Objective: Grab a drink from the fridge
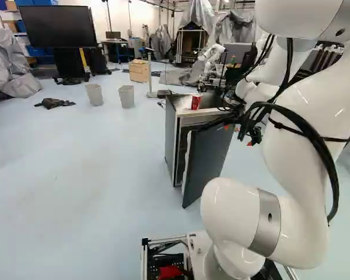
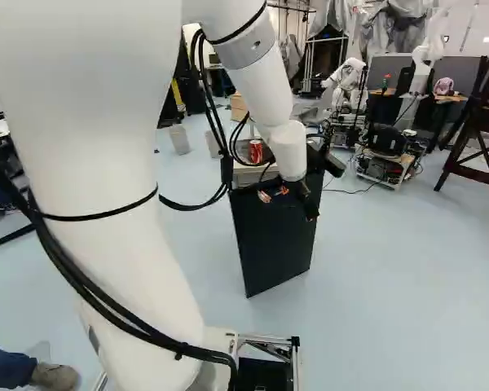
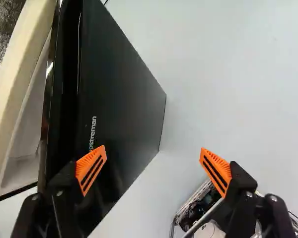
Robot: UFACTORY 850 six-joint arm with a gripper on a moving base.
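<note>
The fingers (image 3: 92,167) stand spread beside the partly open fridge door (image 3: 124,94), probably so that one can push it shut.

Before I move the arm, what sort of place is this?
Most likely a robotics lab or workshop. Another robot stands beyond the fridge, a big screen stands at the far left of the left base view, and a grey cover is draped nearby.
</note>
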